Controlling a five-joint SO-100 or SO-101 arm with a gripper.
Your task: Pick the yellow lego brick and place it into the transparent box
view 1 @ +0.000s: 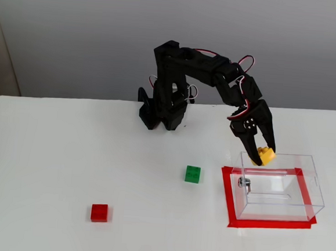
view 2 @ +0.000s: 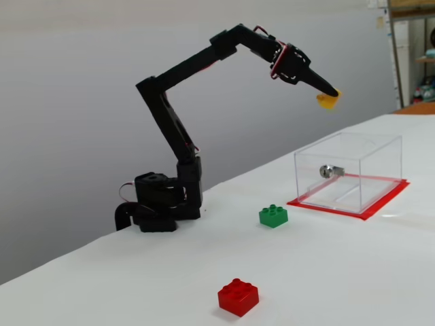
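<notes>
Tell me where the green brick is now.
The green brick lies on the white table, left of the transparent box in both fixed views, apart from it.

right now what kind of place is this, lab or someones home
Probably a small lab or hobby workspace, though I can't be sure. A white table holds a staged test: a transparent box inside a red tape outline, scattered toy bricks, a plain grey wall behind, and shelving at one fixed view's right edge.
</notes>
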